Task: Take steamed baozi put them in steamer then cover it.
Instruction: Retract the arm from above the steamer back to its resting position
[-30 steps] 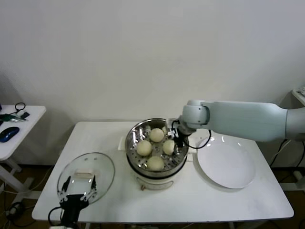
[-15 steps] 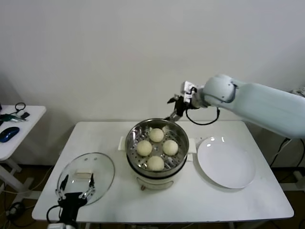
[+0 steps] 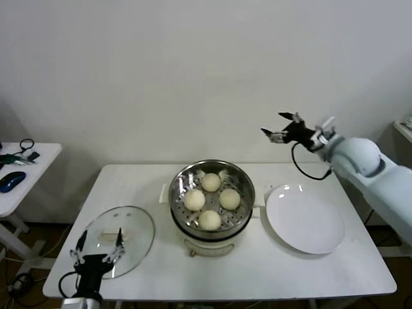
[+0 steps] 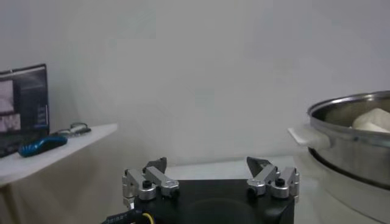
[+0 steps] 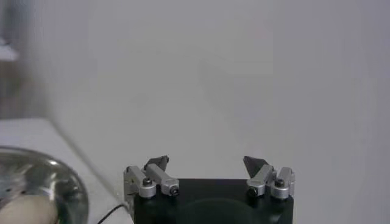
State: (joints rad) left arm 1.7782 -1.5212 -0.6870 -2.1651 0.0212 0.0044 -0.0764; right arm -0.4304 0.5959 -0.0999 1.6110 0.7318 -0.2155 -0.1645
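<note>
Inside the steamer (image 3: pixel 212 196) we count all four steamed baozi (image 3: pixel 210 200), so loading looks done; the cover (image 3: pixel 117 239) lies on the table, left of it, not yet fitted. Left gripper (image 3: pixel 96 250) hovers by it, right gripper (image 3: pixel 281 126) high up, both with jaws apart, empty

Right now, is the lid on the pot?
No. The cover lies flat on the table, left of the open steamer.

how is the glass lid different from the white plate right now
The glass lid is clear with a cream handle; the white plate is opaque and bare. The lid lies to the robot's left of the steamer, the plate to its right. Both are round and rest flat on the table.
</note>
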